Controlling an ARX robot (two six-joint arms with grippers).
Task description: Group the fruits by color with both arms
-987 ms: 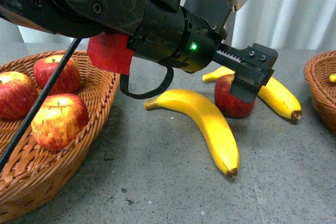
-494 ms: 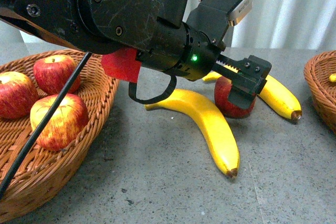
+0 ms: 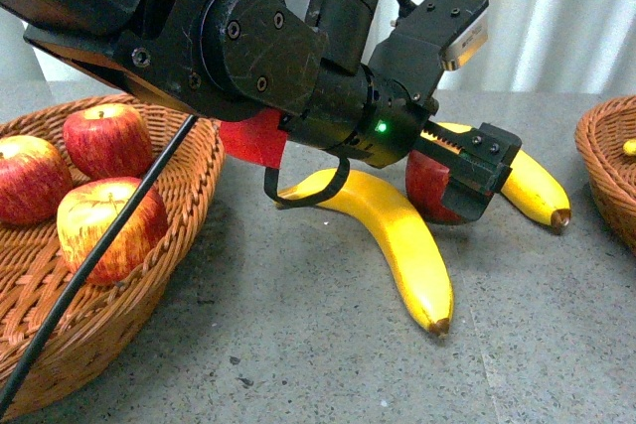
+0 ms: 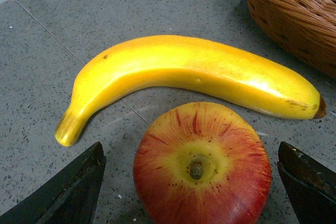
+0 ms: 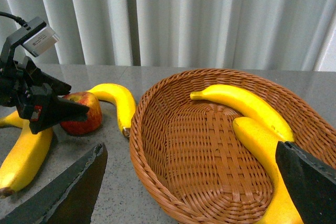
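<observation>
Left gripper (image 4: 190,156): I am keeping it open, with its two black fingers (image 4: 73,190) standing on either side of the loose apple. In the wrist view, grey table is showing between each finger and the fruit. In the front view one finger is overlapping the apple's side, so I cannot tell from there whether it is touching.

Loose apple (image 4: 202,169): it is sitting on the table (image 3: 298,345) with its stem up, between my left fingers and just beside the far banana.

Far banana (image 4: 194,77): it is lying on the table beyond the apple and curving round it. Its brown tip is pointing toward the right basket.

Near banana (image 3: 397,230): it is lying on the table on my side of the apple, with its brown tip pointing toward me. Its other end is running under my left arm.

Left basket (image 3: 189,196): three apples (image 3: 104,136) are resting inside it, close together, well apart from the loose one.

Right gripper (image 5: 189,150): I am holding it wide open, with the fingers spread apart. It is hovering on the near side of the right basket.

Right basket (image 5: 157,129): two bananas (image 5: 247,106) are lying inside it, along one side and touching each other.
</observation>
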